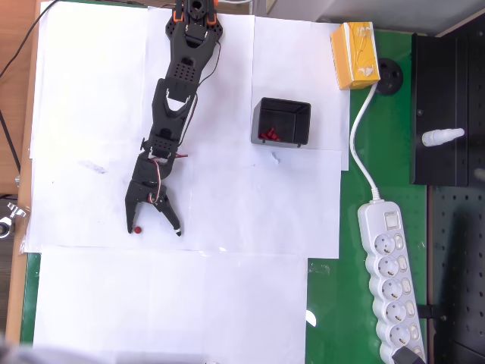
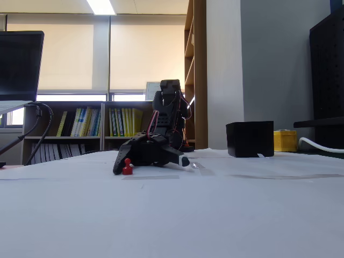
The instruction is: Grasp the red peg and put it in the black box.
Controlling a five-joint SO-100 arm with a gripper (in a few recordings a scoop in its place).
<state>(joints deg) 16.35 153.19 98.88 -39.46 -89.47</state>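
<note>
The red peg [image 1: 138, 229] is a tiny dark red piece on the white paper, right at the tip of one finger; in the fixed view the red peg [image 2: 127, 167] stands upright beside that low finger tip. My black gripper [image 1: 154, 227] is open, its fingers spread wide and lowered to the paper, and the peg sits at the left finger's end rather than between the two. In the fixed view the gripper [image 2: 150, 165] rests low on the table. The black box [image 1: 281, 122] stands open-topped to the right of the arm, holding several red pegs; in the fixed view the black box [image 2: 250, 138] is at the right.
A yellow carton [image 1: 355, 54] lies beyond the box. A white power strip [image 1: 392, 280] with its cable runs along the right on the green mat. A large black panel [image 1: 449, 114] with a white peg stands at far right.
</note>
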